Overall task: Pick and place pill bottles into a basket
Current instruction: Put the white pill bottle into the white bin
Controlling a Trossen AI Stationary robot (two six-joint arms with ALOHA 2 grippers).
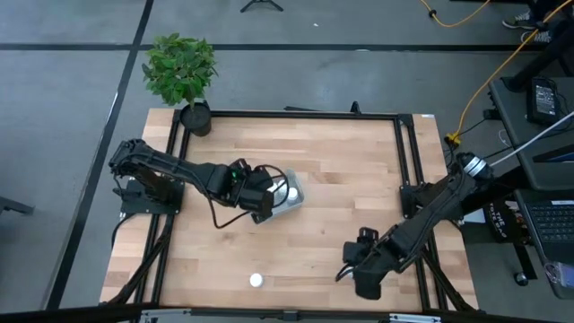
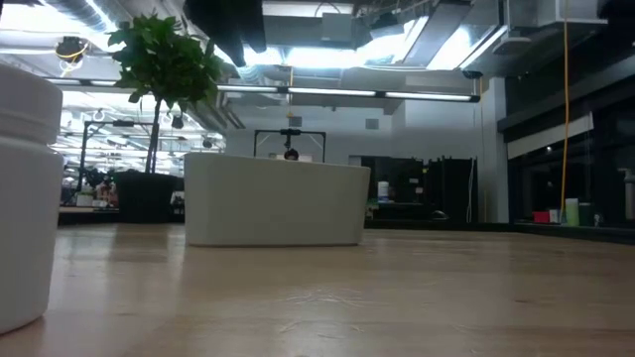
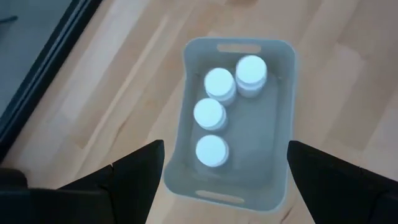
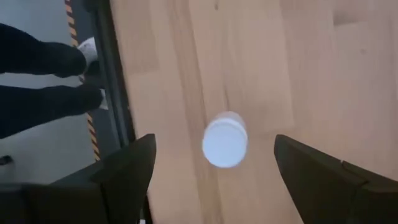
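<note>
The pale blue-grey basket (image 3: pixel 281 118) stands on the wooden table, a little left of its middle (image 1: pixel 294 194). Several white pill bottles (image 3: pixel 210 114) stand upright in it. My left gripper (image 3: pixel 225 149) hangs open and empty right above the basket (image 1: pixel 272 196). One more white bottle (image 1: pixel 256 281) stands upright near the table's near edge; it also shows large at the left of the low view (image 2: pixel 22 198). My right gripper (image 1: pixel 352 266) is open and empty to that bottle's right, its fingers (image 4: pixel 134 162) apart from it.
A black pot with a green plant (image 1: pixel 182 72) stands at the table's far left corner. A black frame (image 1: pixel 405 152) runs around the table. A person's legs and shoes (image 4: pixel 56 81) show beyond the table's edge. Bare wood (image 1: pixel 350 170) lies between the basket and the right arm.
</note>
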